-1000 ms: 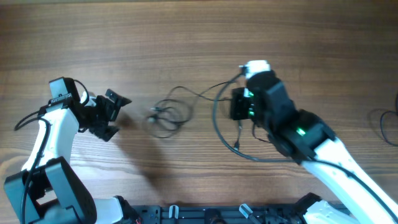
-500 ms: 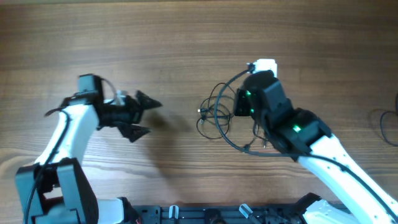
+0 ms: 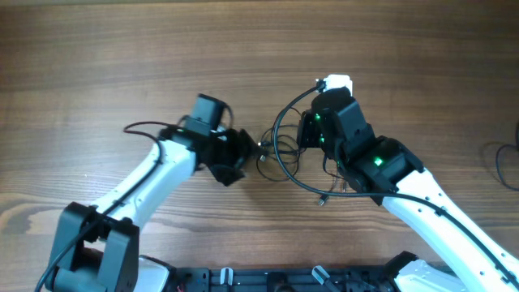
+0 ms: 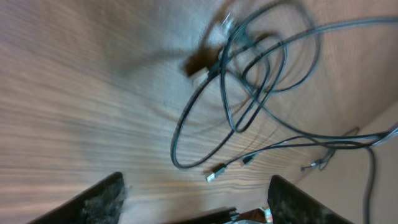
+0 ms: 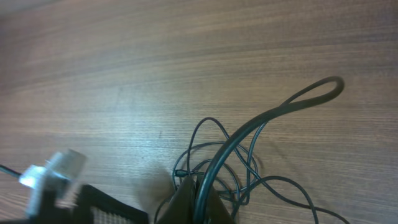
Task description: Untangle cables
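The cables (image 3: 280, 154) are thin black cords in tangled loops at the table's middle, between the two arms. In the left wrist view the cables (image 4: 249, 87) lie ahead of the fingers, with small plug ends near the front. My left gripper (image 3: 235, 158) is open and empty just left of the tangle; its fingers (image 4: 196, 199) stand wide apart. My right gripper (image 3: 306, 134) is shut on a thin dark cord (image 5: 261, 124) that leads up out of the tangle (image 5: 230, 168).
The table is brown wood (image 3: 122, 49). Another thin black cord (image 3: 504, 162) lies at the far right edge. The left arm's own cable (image 3: 142, 128) trails behind it.
My left arm has swung right, from the table's left side up to the tangle. The cables have moved rightward and bunched closer to the right gripper.
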You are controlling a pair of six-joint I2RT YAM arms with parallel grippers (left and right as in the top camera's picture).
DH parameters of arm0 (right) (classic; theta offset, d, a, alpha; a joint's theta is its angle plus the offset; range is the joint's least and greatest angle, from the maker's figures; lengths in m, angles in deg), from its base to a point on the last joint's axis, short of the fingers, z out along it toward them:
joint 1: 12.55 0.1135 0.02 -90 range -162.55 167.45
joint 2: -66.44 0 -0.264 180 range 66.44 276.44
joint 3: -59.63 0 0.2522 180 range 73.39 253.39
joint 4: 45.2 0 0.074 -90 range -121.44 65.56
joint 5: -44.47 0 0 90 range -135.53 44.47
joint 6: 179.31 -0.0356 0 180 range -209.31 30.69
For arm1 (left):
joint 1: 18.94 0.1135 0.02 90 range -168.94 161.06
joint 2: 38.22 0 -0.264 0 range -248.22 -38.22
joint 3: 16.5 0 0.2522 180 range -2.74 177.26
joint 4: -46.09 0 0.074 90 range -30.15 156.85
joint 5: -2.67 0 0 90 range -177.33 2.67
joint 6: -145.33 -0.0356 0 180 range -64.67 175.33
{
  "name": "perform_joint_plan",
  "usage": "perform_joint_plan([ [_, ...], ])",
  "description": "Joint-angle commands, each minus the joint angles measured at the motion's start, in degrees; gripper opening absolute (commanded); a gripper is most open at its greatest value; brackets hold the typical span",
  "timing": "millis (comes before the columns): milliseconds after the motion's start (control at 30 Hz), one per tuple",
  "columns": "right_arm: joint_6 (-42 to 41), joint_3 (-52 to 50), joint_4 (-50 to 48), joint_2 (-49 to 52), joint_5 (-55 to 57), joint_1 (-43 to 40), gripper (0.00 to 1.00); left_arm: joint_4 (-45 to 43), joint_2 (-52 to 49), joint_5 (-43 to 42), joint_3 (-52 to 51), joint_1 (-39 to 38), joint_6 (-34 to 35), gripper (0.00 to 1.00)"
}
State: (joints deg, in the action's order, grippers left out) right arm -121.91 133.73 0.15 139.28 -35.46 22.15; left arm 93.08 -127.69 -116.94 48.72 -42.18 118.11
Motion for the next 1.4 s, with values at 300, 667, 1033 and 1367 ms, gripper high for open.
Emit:
perform_joint_plan([
  [300, -1.0, 0.0, -0.5, -7.4, -0.7, -0.3, 0.04, 0.2, -6.1, 20.3, -0.1, -12.4, 21.8, 0.64],
  [667, -0.9, 0.0, 0.6, -12.0, -0.7, -0.3, 0.04, -1.2, -8.3, 30.6, -0.1, -12.1, 21.9, 0.04],
  [1033, -1.0, 0.0, 6.6, -16.0, 4.5, -3.9, 0.05, 7.5, 2.2, 29.8, 0.0, 3.4, 3.5, 0.04],
  [1367, -7.6, 0.0, 6.8, -9.4, 0.7, -5.3, 0.22, 7.0, 9.6, 18.5, 0.0, 8.0, -5.5, 1.00],
])
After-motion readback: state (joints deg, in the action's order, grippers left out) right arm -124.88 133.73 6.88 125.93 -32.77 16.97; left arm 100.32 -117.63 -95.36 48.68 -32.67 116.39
